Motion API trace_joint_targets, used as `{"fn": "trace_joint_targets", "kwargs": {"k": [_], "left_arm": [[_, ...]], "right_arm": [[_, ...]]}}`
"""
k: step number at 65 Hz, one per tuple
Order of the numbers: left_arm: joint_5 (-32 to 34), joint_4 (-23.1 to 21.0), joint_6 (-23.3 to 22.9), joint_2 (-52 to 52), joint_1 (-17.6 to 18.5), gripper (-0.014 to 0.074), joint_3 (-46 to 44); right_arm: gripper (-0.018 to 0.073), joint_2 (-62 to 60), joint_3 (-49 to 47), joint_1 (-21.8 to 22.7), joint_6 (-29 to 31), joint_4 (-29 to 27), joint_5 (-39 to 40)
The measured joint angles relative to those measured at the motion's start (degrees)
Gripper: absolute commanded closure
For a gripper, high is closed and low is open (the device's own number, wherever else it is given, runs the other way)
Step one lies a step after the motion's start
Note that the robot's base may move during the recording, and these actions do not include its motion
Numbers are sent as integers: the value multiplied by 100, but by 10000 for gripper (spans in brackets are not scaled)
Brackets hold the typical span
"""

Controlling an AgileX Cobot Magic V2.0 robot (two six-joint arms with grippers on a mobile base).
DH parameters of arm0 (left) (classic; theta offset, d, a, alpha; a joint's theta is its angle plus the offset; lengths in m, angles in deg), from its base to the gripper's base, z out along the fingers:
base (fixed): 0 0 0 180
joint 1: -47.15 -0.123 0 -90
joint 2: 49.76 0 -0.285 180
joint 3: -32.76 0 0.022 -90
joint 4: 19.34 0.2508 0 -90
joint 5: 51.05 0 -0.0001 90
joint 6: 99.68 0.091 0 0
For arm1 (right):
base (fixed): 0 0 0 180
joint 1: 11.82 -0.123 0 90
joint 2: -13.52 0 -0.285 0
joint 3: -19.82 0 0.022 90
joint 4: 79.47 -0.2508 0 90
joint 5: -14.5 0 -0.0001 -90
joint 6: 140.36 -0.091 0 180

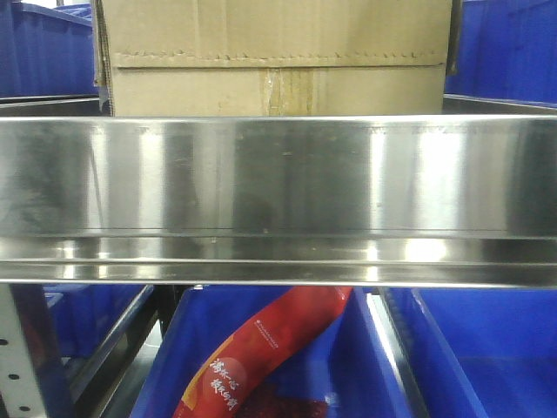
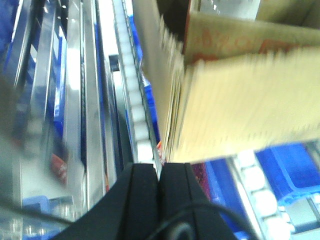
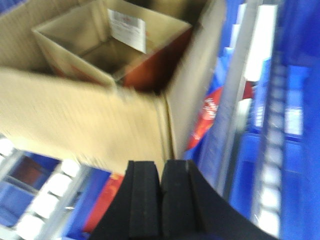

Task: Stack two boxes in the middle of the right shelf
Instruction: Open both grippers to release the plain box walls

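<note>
Both claws, left [image 2: 159,175] and right [image 3: 161,172], are pinched shut on nothing, with the carton [image 1: 274,57] on the shelf [image 1: 278,174] just ahead and above, lying crosswise between them.

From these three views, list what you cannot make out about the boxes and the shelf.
- Carton top: cut off by the upper edge in the front view.
- Where the carton's base rests: hidden behind the shelf front lip.
- Inner box: only the right wrist view shows it clearly, blurred; its label is unreadable.
- Left tool and right tool: both shut, empty.
</note>
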Motion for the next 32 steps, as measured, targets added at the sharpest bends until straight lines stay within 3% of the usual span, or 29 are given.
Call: {"fn": "trace_joint_targets", "kwargs": {"k": [22,32], "left_arm": [[2405,73,0,2378,0,708,3250],[3376,125,0,3432,0,708,4543]], "right_arm": [[713,-2000,3285,0,768,75,2189],[713,-2942,4335,0,845,75,2788]]}}
